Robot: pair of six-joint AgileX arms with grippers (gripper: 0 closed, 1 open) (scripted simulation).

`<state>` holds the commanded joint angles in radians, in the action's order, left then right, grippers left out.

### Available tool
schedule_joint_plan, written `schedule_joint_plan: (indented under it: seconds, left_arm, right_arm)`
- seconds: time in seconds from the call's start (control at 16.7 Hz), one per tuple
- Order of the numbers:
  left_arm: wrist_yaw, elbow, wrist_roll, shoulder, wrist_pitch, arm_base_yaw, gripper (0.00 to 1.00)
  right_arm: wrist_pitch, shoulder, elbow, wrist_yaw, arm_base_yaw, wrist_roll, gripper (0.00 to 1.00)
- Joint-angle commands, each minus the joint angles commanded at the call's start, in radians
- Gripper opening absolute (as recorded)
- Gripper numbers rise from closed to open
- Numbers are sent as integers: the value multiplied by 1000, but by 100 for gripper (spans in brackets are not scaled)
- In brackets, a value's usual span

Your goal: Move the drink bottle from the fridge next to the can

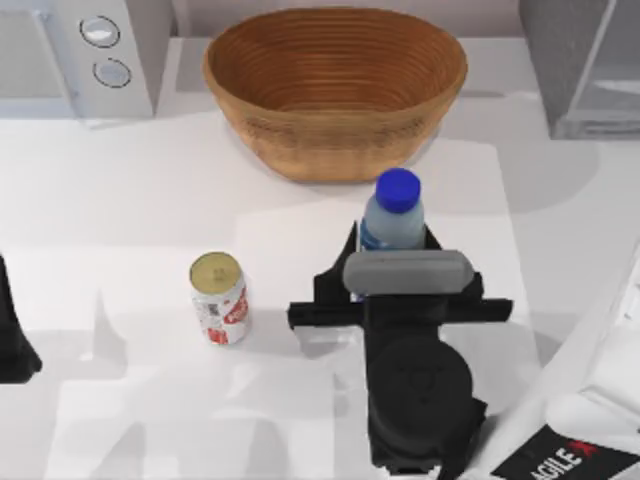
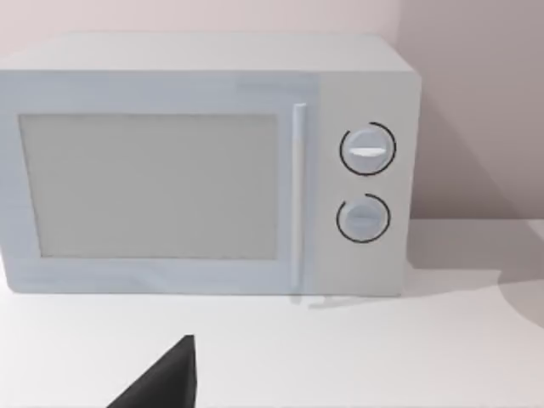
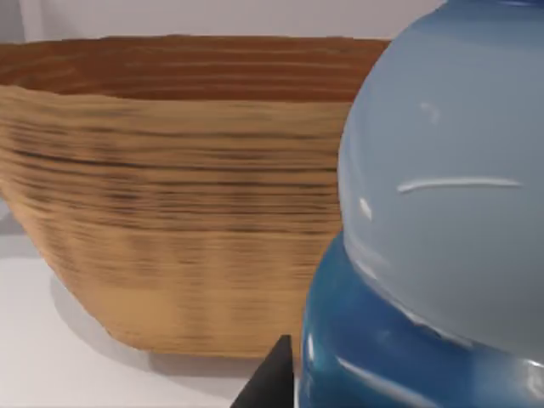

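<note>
The woven basket [image 1: 335,90] at the upper middle of the frame holds nothing. Just below it, right of centre, the drink bottle [image 1: 393,222] stands upright, blue cap up, long axis vertical, with the right gripper [image 1: 392,262] closed around its body. The can [image 1: 219,297] stands upright on the counter [image 1: 120,200], left of centre, well apart from the bottle. The fridge [image 1: 585,65] sits in the upper right corner, the microwave [image 1: 75,55] upper left. The left arm [image 1: 12,335] rests at the left edge; I cannot tell its gripper's state.
</note>
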<state>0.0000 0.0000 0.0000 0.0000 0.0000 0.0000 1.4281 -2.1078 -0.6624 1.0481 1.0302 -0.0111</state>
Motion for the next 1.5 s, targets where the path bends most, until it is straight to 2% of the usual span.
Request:
schedule_joint_plan:
  seconds: [0.36,1.14,1.5]
  left_arm:
    - [0,0,0,0,0,0,100]
    - [0,0,0,0,0,0,100]
    - [0,0,0,0,0,0,100]
  right_arm:
    - [2,-3,1,3,3,2,0]
    - [2,-3,1,3,3,2,98]
    - [2,-3,1,3,3,2,100]
